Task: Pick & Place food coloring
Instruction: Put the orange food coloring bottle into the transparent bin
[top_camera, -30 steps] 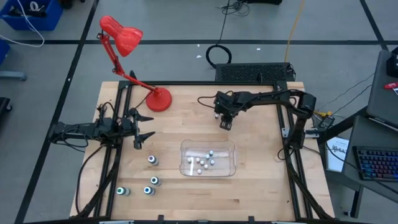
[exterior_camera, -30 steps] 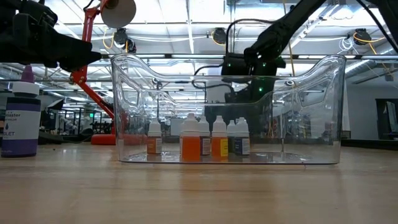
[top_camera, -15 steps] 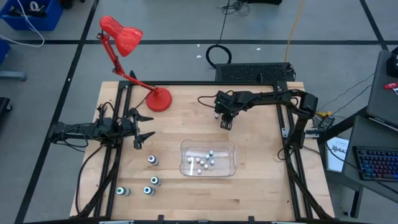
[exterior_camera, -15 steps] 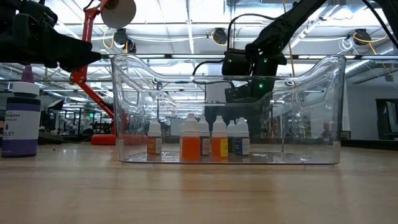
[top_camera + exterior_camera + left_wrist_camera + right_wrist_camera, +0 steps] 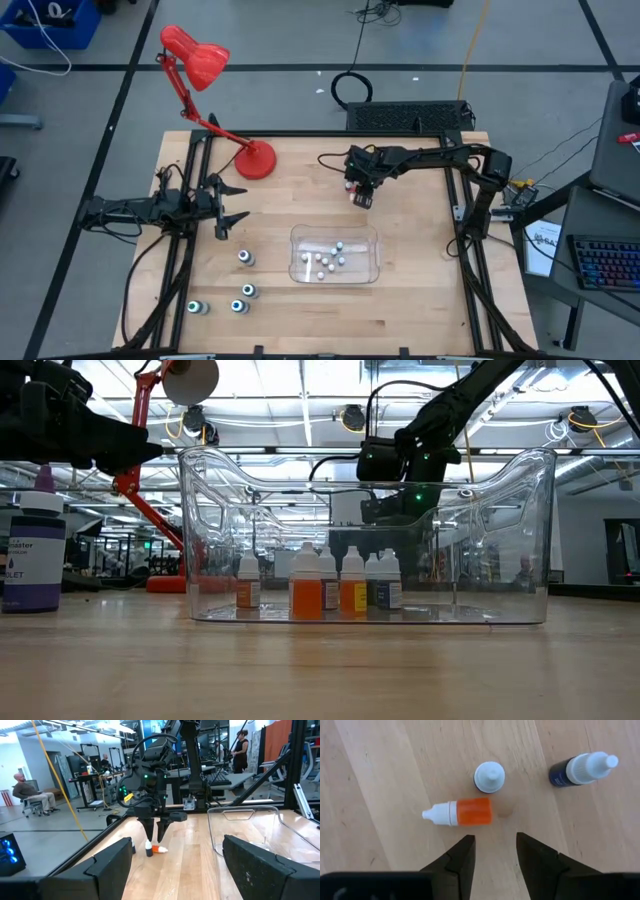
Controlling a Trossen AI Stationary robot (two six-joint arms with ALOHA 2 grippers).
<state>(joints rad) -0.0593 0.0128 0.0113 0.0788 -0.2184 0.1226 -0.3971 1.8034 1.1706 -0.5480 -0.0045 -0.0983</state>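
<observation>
My right gripper point(image 5: 495, 851) hangs over the far middle of the table point(image 5: 362, 198), pointing steeply down, open, nothing between its fingers. Just beyond its fingertips an orange food coloring bottle point(image 5: 462, 812) lies on its side on the wood. A dark bottle with a white cap point(image 5: 489, 776) stands upright behind it, and a dark blue one point(image 5: 580, 769) stands to the side. The clear tray point(image 5: 296, 236) holds several small bottles point(image 5: 330, 585) standing upright. Several larger teal-topped bottles point(image 5: 245, 257) stand on the table left of the tray. My left gripper point(image 5: 232, 218) waits open at the left edge.
A red desk lamp point(image 5: 255, 158) stands at the far left of the table. A purple bottle point(image 5: 30, 550) shows at the left in the low view. Bare wood lies between the loose bottles point(image 5: 152, 849) and the tray point(image 5: 250, 827). People sit and stand in the room beyond.
</observation>
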